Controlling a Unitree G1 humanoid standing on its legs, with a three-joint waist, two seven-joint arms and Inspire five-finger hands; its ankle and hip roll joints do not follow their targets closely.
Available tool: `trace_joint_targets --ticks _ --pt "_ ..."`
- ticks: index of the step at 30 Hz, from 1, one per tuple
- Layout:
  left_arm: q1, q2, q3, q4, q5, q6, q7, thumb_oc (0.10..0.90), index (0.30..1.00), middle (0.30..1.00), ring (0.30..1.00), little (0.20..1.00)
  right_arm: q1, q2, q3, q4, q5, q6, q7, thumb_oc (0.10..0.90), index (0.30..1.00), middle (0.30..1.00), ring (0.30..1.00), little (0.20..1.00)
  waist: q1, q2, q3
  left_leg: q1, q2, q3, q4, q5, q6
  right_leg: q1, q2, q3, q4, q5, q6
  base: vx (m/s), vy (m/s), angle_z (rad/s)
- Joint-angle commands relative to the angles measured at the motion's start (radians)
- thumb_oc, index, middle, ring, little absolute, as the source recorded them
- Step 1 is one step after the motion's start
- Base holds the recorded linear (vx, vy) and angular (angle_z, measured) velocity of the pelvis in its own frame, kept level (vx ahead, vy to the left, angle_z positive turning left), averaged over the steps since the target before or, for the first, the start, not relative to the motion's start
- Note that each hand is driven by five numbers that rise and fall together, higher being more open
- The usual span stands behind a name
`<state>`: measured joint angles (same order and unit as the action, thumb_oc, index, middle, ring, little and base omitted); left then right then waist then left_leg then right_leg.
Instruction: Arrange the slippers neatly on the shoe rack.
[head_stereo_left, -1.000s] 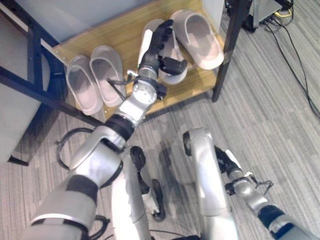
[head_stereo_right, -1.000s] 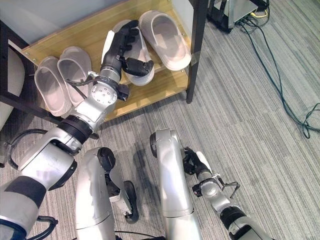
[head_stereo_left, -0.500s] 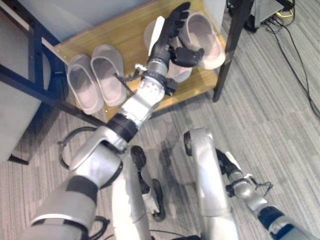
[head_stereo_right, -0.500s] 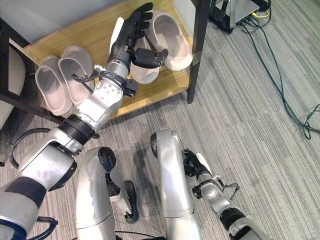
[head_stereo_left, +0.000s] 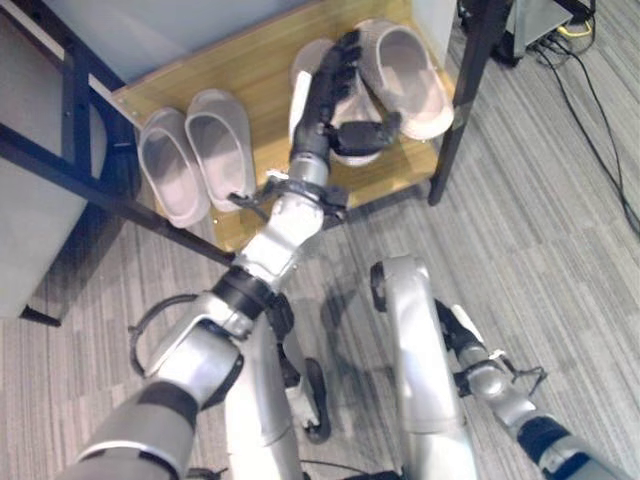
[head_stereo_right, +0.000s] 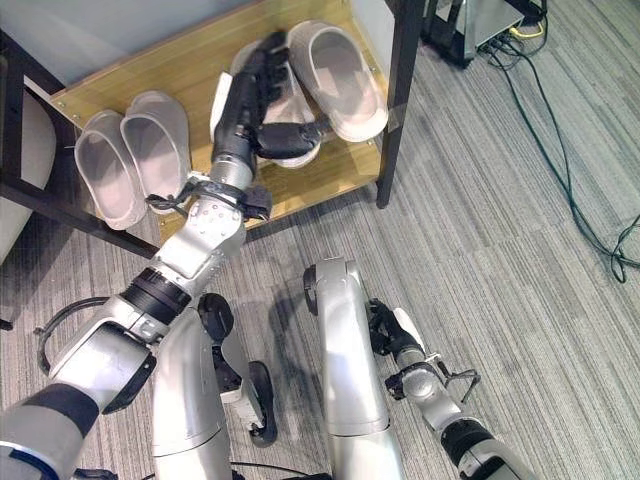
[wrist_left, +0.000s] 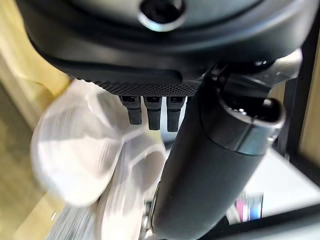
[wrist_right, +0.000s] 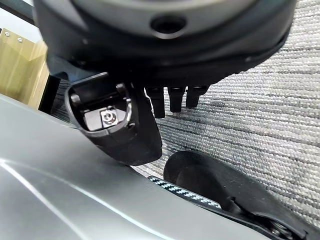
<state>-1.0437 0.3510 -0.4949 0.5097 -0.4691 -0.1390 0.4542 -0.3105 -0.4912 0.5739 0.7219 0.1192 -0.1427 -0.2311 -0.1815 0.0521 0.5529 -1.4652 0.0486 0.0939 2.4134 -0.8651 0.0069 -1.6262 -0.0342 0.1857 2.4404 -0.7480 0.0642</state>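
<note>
The two eye views take in the whole wooden shelf (head_stereo_left: 255, 70) of the shoe rack, with its dark post (head_stereo_right: 398, 110) at the right corner. A pair of pale slippers (head_stereo_left: 195, 160) sits side by side at the shelf's left end. At the right end lie two more: a right slipper (head_stereo_right: 340, 75) open side up near the post, and a middle slipper (head_stereo_right: 290, 110) just beside it, largely covered by the left hand (head_stereo_left: 330, 95).

That hand reaches over the shelf with its fingers (head_stereo_right: 262, 65) stretched straight along the middle slipper and its thumb (head_stereo_left: 365, 130) jutting sideways across it towards the right slipper — spread, not clamped. Whether the palm presses on the slipper cannot be told from above.

The left wrist view adds what the eye views lack: the middle slipper (wrist_left: 85, 150) seen from close, pale and blurred, lying past the short dark fingertips (wrist_left: 152, 112), with the thumb (wrist_left: 210, 165) a thick dark bar beside it and not wrapped round it.

The right hand (head_stereo_right: 395, 330) hangs low over the grey carpet (head_stereo_right: 520, 230), well apart from the rack. Its own wrist view shows straight fingertips (wrist_right: 176, 100) over the carpet — nothing between them and the thumb (wrist_right: 120, 125).
</note>
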Motion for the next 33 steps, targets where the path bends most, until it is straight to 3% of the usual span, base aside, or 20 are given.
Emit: trace_joint_targets --ticks 1,10,17,33 --pt "-0.099 0.053 0.079 -0.111 -0.033 -0.131 0.041 0.8 0.9 0.9 0.9 0.9 0.005 0.098 0.051 -0.145 -0.048 -0.045 0.035 0.8 0.9 0.9 0.9 0.9 0.078 0.028 -0.033 -0.105 -0.035 -0.102 -0.065 0.069 -0.035 0.056 -0.061 0.081 0.007 0.007 -0.032 0.0 0.0 0.0" --pt "-0.098 0.109 0.109 0.002 -0.033 -0.106 0.066 0.8 0.9 0.9 0.9 0.9 0.007 0.108 0.064 -0.145 -0.048 -0.042 0.036 0.8 0.9 0.9 0.9 0.9 0.083 0.026 -0.033 -0.105 -0.03 -0.107 -0.07 0.071 -0.034 0.056 -0.064 0.085 0.003 0.014 -0.033 0.0 0.0 0.0" --pt "-0.183 0.123 0.074 0.153 -0.046 -0.08 0.051 0.8 0.9 0.9 0.9 0.9 -0.009 0.108 0.081 -0.126 -0.035 -0.044 0.041 0.8 0.9 0.9 0.9 0.9 0.075 0.022 -0.033 -0.105 -0.023 -0.103 -0.067 0.07 -0.029 0.056 -0.058 0.094 0.0 0.018 -0.029 0.0 0.0 0.0" --pt "-0.317 0.072 -0.005 0.254 -0.031 -0.06 0.003 0.8 0.9 0.9 0.9 0.9 -0.018 0.11 0.09 -0.07 -0.019 -0.046 0.053 0.8 0.9 0.9 0.9 0.9 0.053 0.026 -0.033 -0.105 -0.02 -0.09 -0.045 0.064 -0.013 0.056 -0.049 0.11 0.0 0.029 -0.014 0.0 0.004 0.0"
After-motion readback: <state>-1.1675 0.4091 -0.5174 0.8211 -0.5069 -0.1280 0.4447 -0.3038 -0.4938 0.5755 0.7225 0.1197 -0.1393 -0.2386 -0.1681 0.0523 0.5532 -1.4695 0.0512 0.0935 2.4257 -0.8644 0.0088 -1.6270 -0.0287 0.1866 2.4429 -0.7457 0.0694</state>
